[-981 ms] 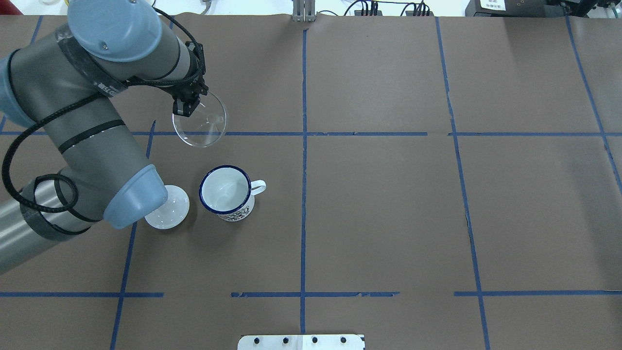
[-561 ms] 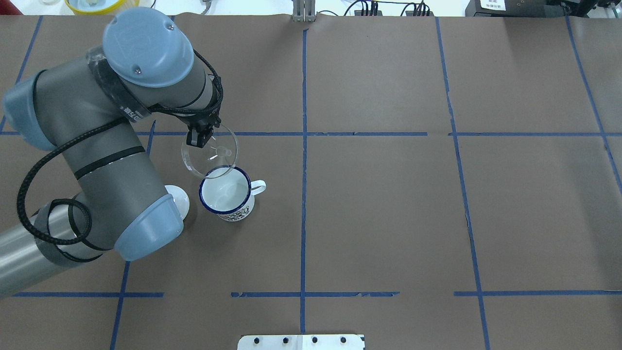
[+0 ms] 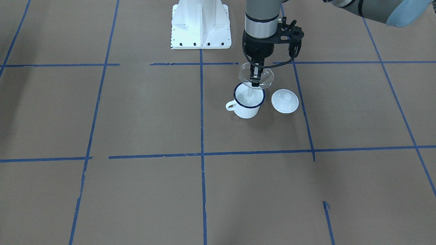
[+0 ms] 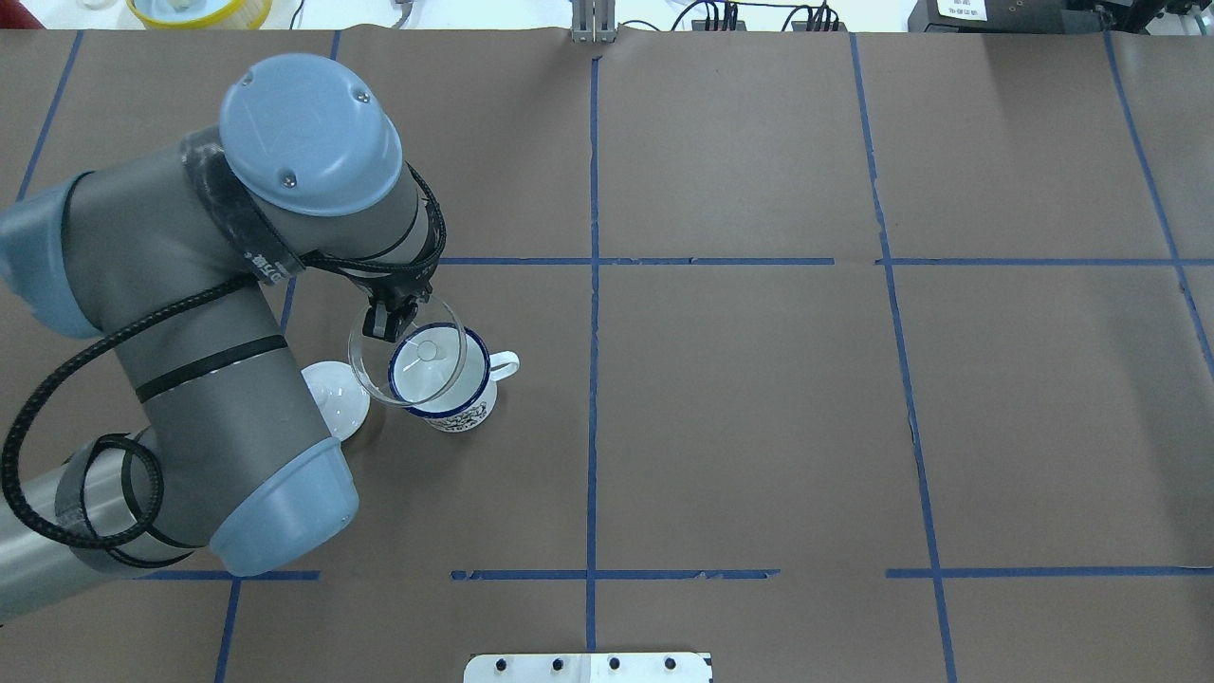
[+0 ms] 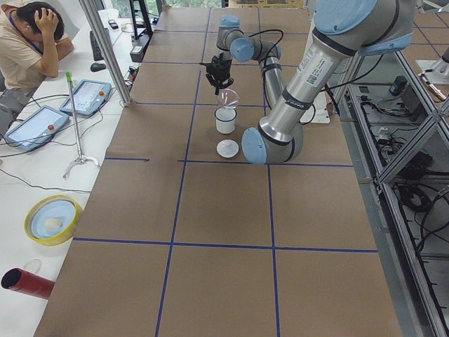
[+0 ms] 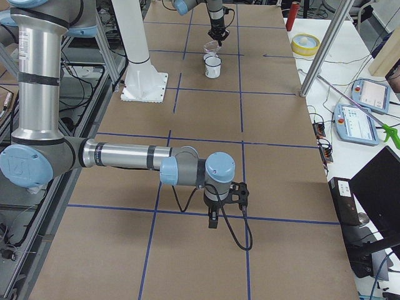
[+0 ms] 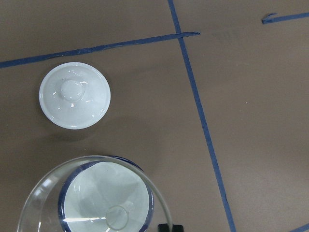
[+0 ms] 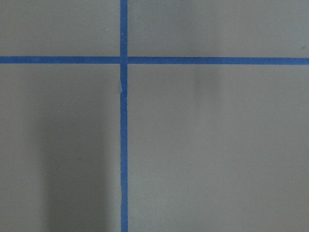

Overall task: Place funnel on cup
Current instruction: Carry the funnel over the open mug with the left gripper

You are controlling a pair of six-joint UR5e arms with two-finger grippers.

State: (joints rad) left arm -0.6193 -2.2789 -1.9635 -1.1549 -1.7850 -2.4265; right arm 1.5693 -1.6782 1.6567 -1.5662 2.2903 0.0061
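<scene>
L gripper (image 4: pixel 383 321) pinches funnel (image 4: pixel 408 353) by rim, stem at cup (image 4: pixel 463 406) mouth, bowl looks off-centre toward lid (image 3: pixel 285 101). Risk: release now and funnel tips off, or bowl catches rim on descent and shoves cup. R gripper (image 6: pixel 212 220): empty; fingers, can't tell.

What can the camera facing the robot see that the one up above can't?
Only the front-facing view shows the whole white lid with its knob; from overhead it is partly hidden. Only the overhead view shows the dark pattern on the side of the mug and a yellow bowl at the far edge. Both show the left end effector holding the clear funnel over the mug.
</scene>
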